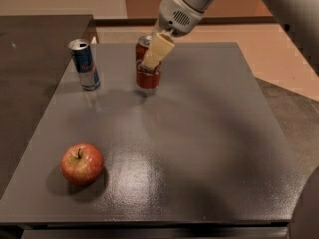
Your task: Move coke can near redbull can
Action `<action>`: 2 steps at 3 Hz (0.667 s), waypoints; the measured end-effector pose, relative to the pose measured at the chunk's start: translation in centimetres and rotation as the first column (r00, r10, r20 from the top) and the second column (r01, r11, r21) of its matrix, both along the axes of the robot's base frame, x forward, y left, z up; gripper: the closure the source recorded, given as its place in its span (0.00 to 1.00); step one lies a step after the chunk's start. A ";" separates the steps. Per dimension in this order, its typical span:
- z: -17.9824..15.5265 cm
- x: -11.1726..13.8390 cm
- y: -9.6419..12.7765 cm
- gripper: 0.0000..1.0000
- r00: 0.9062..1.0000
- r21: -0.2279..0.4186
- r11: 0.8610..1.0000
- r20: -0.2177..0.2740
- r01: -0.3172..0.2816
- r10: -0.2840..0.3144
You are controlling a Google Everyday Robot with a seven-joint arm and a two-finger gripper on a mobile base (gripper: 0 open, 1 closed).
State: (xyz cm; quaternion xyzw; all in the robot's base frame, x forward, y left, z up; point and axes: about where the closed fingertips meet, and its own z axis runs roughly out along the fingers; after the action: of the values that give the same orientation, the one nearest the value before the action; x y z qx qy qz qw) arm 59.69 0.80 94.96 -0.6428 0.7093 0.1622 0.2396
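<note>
The fingers (159, 48) of the gripper (150, 59) were closed on the coke can (148, 77). One pale finger lay across the front of the can, near its top. The other finger was hidden behind it. The can stood upright in the grip. Its bottom was a little way above the table (209, 133). The gripper hung over the back of the table, on the end of the big grey arm (187, 4).

The coke can was near the redbull can (84, 64), with a strip of bare table between them. They did not touch. The redbull can stood upright by the back left corner. A red apple (81, 164) sat well apart, at the front left.

The job looked almost done. I think only the setting down and letting go were left.

A few things could go wrong from here. If the gripper went much farther toward the redbull can, it could bump it. That can is thin and tall, so it would tip easily, and it stood close to the table's edge. If the fingers opened while the coke can was off the table or leaning, it could fall and roll. If a finger caught the rim on the way up, it could pull the can over.
</note>
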 end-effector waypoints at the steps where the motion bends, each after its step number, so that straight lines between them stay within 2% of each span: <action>1: -1.1 -0.1 3.5 1.00 0.999 -0.021 0.999 0.023 -0.047 0.047; 2: -2.1 0.0 6.2 1.00 0.996 -0.033 0.996 0.035 -0.080 0.082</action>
State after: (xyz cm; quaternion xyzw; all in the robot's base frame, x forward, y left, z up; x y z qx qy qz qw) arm 59.71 6.96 92.86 -0.6777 0.6806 0.1487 0.2354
